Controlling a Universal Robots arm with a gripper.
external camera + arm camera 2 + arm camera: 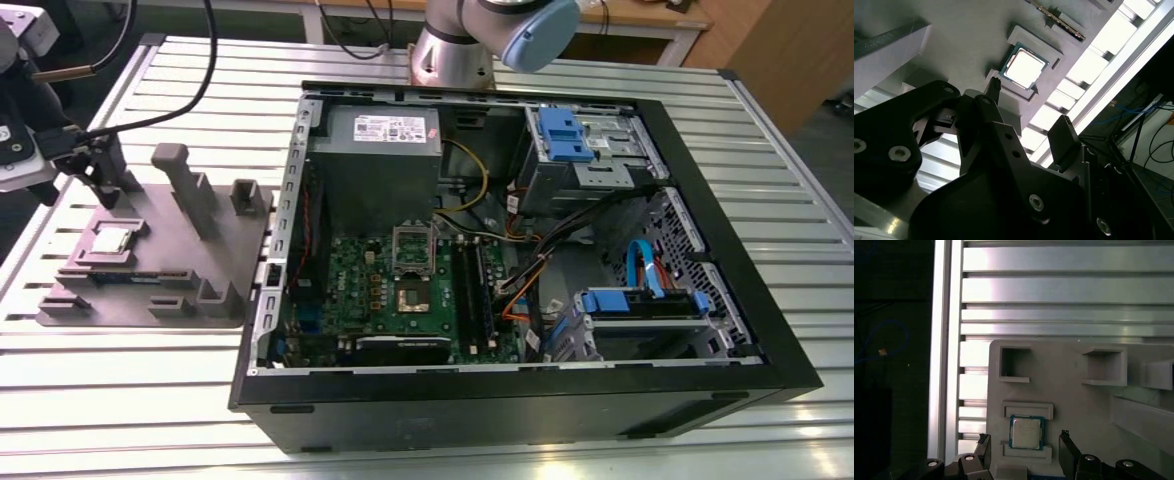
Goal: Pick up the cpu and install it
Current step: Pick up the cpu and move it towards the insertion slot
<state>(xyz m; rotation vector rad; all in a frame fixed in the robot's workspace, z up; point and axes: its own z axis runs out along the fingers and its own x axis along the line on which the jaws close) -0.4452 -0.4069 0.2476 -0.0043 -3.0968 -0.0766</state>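
Observation:
The cpu (114,240), a small square chip with a shiny silver top, lies flat in a recess of the grey plastic tray (160,262) at the exterior view's left. My gripper (96,180) hangs a little above that tray, open and holding nothing. In both wrist views the cpu (1026,432) (1024,67) sits between the lines of my two dark fingers (1068,444) (1061,134), which are spread wider than the chip and clear of it. The dark square socket (416,290) sits on the green motherboard inside the open computer case.
Upright blocks (180,180) rise from the tray close to my gripper. The open black computer case (534,390) holds cables, a power supply (380,135) and blue drive brackets (641,300). The arm's base (454,50) stands behind it on the slatted aluminium table (134,400).

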